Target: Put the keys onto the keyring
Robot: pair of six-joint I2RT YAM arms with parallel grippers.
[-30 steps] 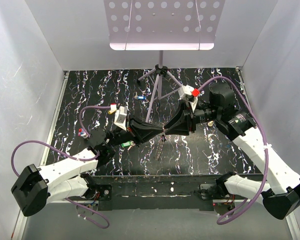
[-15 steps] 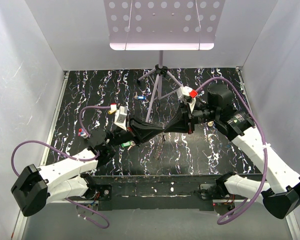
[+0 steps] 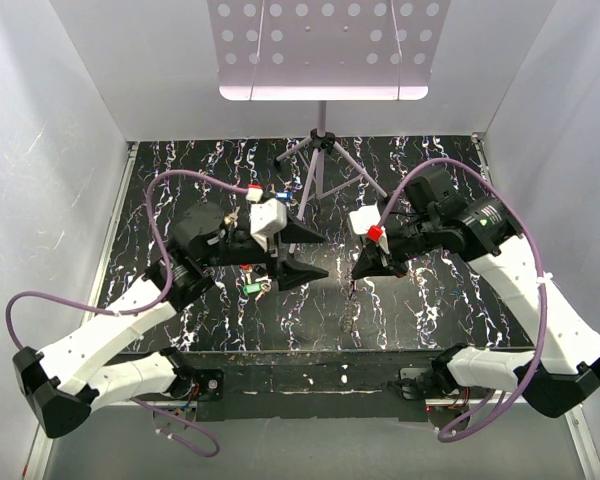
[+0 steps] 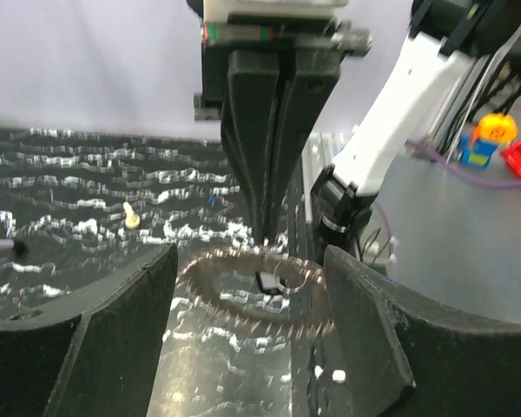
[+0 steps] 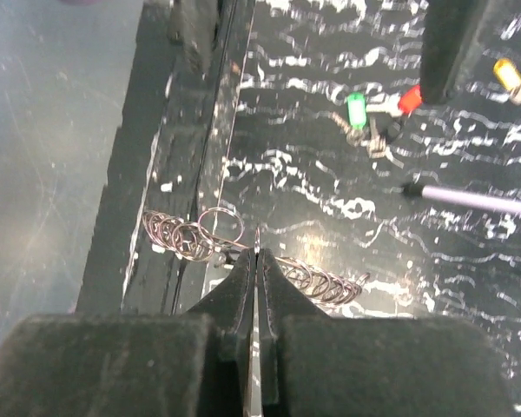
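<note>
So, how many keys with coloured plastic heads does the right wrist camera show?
3: the green-headed key at top centre, the red-headed key just beside it, the yellow-headed key near the right edge. Others may be hidden.

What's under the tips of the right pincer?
The keyring, pinched at its rim by the shut right pincer, over the marbled table. The pinched stretch is hidden between the tips.
</note>
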